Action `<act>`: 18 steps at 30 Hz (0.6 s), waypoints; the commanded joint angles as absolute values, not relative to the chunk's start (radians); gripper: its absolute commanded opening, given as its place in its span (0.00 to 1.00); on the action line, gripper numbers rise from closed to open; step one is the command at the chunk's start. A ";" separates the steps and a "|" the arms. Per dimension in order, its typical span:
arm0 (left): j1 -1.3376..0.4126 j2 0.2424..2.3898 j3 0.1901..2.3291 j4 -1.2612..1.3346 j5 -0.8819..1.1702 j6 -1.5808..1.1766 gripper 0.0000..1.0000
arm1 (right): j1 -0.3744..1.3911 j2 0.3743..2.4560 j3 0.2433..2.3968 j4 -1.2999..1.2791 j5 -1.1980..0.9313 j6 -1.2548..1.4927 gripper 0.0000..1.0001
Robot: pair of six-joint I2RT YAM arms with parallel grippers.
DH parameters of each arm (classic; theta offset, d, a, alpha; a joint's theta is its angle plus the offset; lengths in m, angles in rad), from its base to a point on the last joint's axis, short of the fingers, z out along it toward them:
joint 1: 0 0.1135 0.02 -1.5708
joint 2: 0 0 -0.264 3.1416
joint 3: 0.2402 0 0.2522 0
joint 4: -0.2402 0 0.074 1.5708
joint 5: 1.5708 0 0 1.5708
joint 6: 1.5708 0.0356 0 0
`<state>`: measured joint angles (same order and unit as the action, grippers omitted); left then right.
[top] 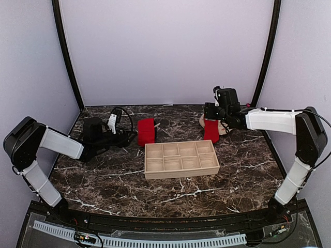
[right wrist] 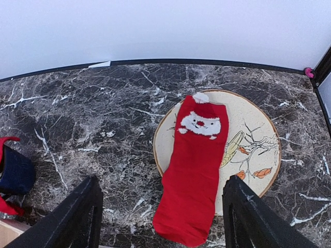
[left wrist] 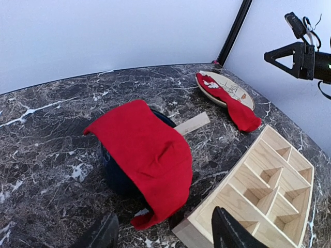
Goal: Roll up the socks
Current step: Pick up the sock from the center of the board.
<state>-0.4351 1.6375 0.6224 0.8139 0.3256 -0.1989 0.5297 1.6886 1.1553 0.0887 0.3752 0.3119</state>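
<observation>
Left gripper point(left wrist: 165, 217): jaws wide apart, nothing clamped. It sits low over the table, aimed at the first sock point(left wrist: 150, 150). In the left wrist view the sock's lower hem hangs between the two fingers point(left wrist: 230, 232); I see no contact with either.

First sock: plain red side up, draped like a cover over a dark blue mug point(left wrist: 116, 173) on the left half of the marble table point(top: 103, 181). It hides most of the mug and hangs down the near side to the table. A pale flat strip point(left wrist: 192, 124) pokes out from under it on the far side; can't tell what it is.

Right gripper point(right wrist: 161, 179): jaws also spread wide, holding nothing, raised above the second sock point(right wrist: 196, 165) and pointing down at it. Both fingers point(right wrist: 83, 217) flank the sock in the right wrist view, clear of the fabric.

Second sock: lying flat and unrolled, white Santa face print point(right wrist: 200, 123) up. The printed end rests on a round tan plate point(right wrist: 253, 134) at the far right of the table; the other end spills over the plate's near rim onto the marble.

Wooden compartment tray point(top: 181, 173): middle of the table, between the arms, nearer than both socks. Its corner is just beside the mug, with no sock in any compartment.
</observation>
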 commanded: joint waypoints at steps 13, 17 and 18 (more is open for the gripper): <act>-0.442 1.722 0.774 0.633 0.453 -0.186 0.62 | 0.597 1.770 1.247 0.088 0.333 0.296 0.74; -0.441 1.759 0.797 0.626 0.457 -0.198 0.58 | 0.612 1.798 1.282 0.083 0.329 0.299 0.74; -0.440 1.767 0.803 0.626 0.461 -0.200 0.57 | 0.615 1.806 1.292 0.081 0.327 0.301 0.74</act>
